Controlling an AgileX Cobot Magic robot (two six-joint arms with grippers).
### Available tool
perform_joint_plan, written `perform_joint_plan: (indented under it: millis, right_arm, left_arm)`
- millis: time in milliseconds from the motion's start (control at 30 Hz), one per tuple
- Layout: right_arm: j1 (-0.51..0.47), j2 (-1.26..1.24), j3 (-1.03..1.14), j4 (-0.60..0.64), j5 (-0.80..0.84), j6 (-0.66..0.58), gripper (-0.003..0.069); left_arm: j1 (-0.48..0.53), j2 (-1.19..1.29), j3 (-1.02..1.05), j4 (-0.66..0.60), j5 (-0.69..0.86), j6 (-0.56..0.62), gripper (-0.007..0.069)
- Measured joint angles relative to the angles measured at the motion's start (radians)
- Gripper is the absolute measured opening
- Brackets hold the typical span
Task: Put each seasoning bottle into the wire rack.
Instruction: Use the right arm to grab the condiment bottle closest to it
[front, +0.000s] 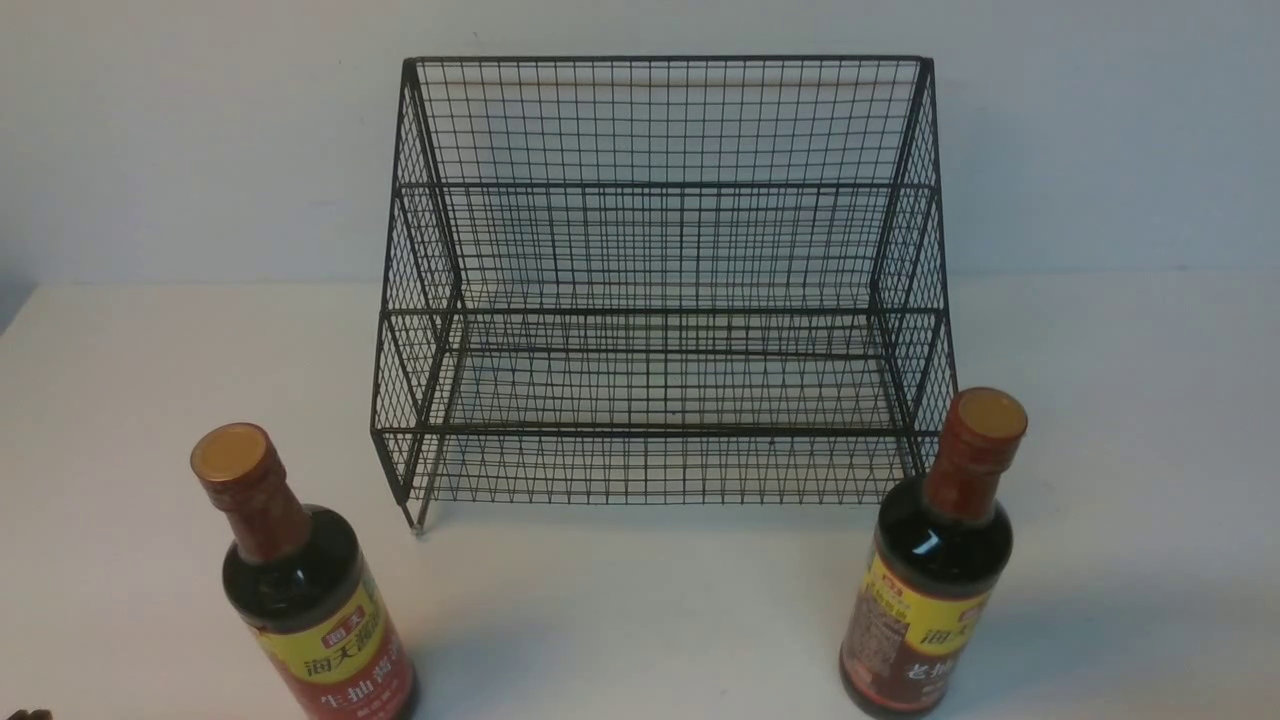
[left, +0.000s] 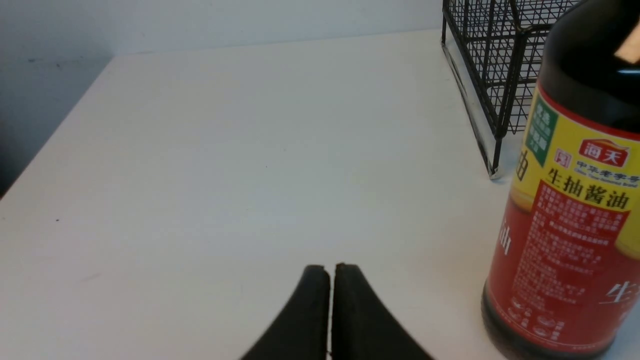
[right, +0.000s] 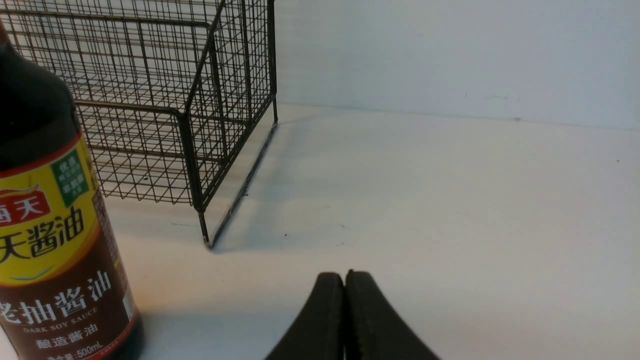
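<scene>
Toward far edge of white surface (front: 640, 620), centred: wire rack (front: 660, 186), count 1, black mesh, sloping sides. Nearer front edge: 2 seasoning bottles, both upright on surface, outside rack. Red-label bottle (front: 318, 610) stands off rack's left front corner; brown-label bottle (front: 925, 600) just beside right front corner. Grippers, count 2: left gripper (left: 330, 267) jaws pressed together, holding nothing, near red-label bottle; right gripper (right: 344, 275) likewise, near brown-label bottle.

White table (front: 640, 620): wire rack (front: 660, 430), red-label bottle (front: 320, 620), brown-label bottle (front: 925, 600), those 2 upright.
</scene>
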Motion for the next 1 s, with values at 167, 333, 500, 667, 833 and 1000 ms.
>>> perform_joint_plan:
  millis: [167,333,500,667,833,1000]
  right_arm:
    - [0.0,0.0,0.0,0.0,0.0,-0.001,-0.0015]
    - [0.0,0.0,0.0,0.048,-0.007,0.002,-0.0015]
    - [0.0,0.0,0.002,0.338,-0.044,0.045,-0.0015]
    - [0.0,0.0,0.002,0.744,-0.073,0.055,-0.0015]
    - [0.0,0.0,0.002,0.929,-0.083,0.03,-0.0015]
    - [0.0,0.0,-0.029,0.961,-0.047,-0.068,-0.0015]
  left_arm:
    - [0.0,0.0,0.0,0.0,0.0,0.0,-0.0005]
    - [0.0,0.0,0.0,0.0,0.0,0.0,-0.0005]
    - [0.0,0.0,0.0,0.0,0.0,0.0,-0.0005]
    - [0.0,0.0,0.0,0.0,0.0,0.0,-0.0005]
    - [0.0,0.0,0.0,0.0,0.0,0.0,-0.0005]
    - [0.0,0.0,0.0,0.0,0.0,0.0,-0.0005]
